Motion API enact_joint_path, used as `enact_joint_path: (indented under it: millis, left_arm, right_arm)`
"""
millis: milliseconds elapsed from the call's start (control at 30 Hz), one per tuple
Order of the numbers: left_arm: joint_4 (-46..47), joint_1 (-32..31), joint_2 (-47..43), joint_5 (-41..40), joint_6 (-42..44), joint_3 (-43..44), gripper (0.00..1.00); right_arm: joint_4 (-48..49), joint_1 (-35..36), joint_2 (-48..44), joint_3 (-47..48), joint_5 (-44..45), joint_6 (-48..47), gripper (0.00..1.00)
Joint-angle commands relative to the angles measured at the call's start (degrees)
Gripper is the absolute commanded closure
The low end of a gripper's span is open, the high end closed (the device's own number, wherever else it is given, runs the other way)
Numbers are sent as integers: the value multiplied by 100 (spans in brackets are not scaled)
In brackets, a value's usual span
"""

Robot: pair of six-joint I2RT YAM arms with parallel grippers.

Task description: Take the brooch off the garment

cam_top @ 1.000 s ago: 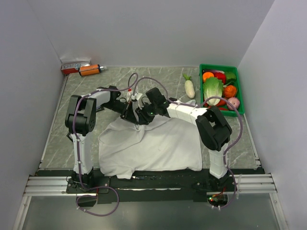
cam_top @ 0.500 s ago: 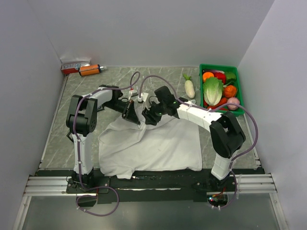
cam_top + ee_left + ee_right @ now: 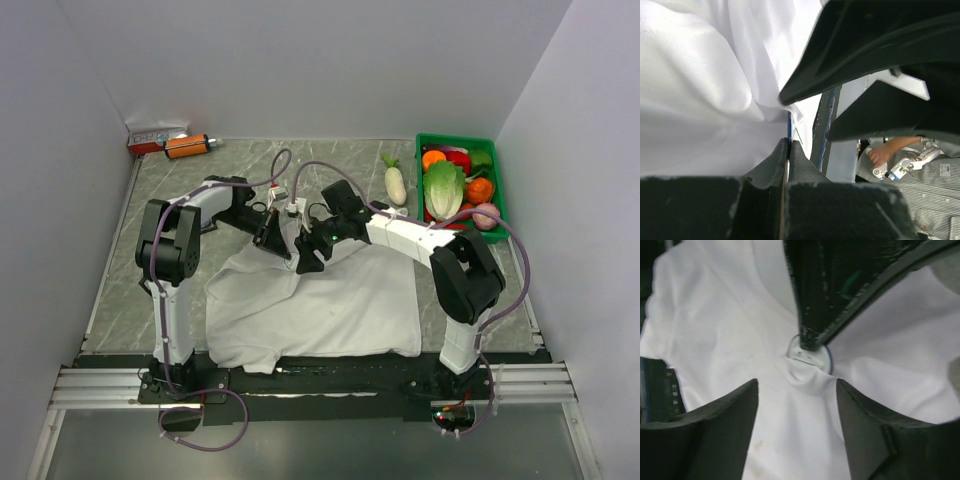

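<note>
Two pincers over a white cloth T-shirt (image 3: 330, 300).
My left pincer (image 3: 788, 143) pinches the small round blue brooch (image 3: 810, 359); right pincer (image 3: 796, 385) stands wide.

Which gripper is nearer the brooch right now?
Left. The left gripper is shut on the brooch; the right gripper hangs open just short of it, not touching.
</note>
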Motion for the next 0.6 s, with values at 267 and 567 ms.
enact_joint_path:
  millis: [267, 567]
  left_arm:
    - [111, -13, -384, 30, -82, 72, 99]
    - [321, -21, -323, -67, -318, 168, 99]
  right_arm:
    - [260, 64, 296, 89, 566, 78, 27]
    - [138, 108, 603, 449, 383, 61, 90]
